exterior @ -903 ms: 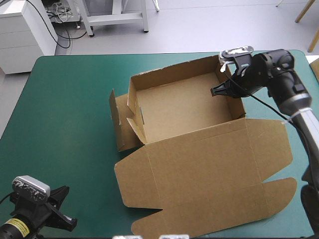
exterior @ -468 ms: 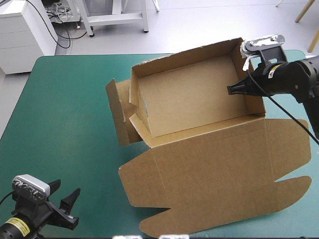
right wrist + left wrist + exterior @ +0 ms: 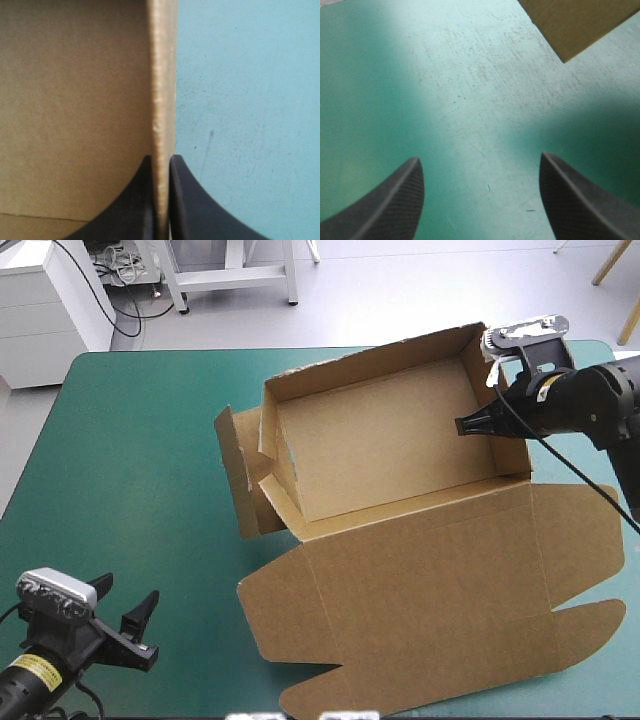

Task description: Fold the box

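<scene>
Bright even light; pale glare on teal-green cover [image 3: 470, 100].

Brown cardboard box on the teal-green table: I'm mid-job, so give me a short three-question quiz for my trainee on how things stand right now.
1. True or false: the right gripper, with black fin-shaped fingers, is shut on a raised side wall of the brown cardboard box.
2. Pick one: the left gripper is A) shut on the box, B) open over the bare teal-green table cover, C) inside the tray.
3. Fill in: the box's large lid flap is ___ the cover.
Key: 1 true; 2 B; 3 above.
</scene>
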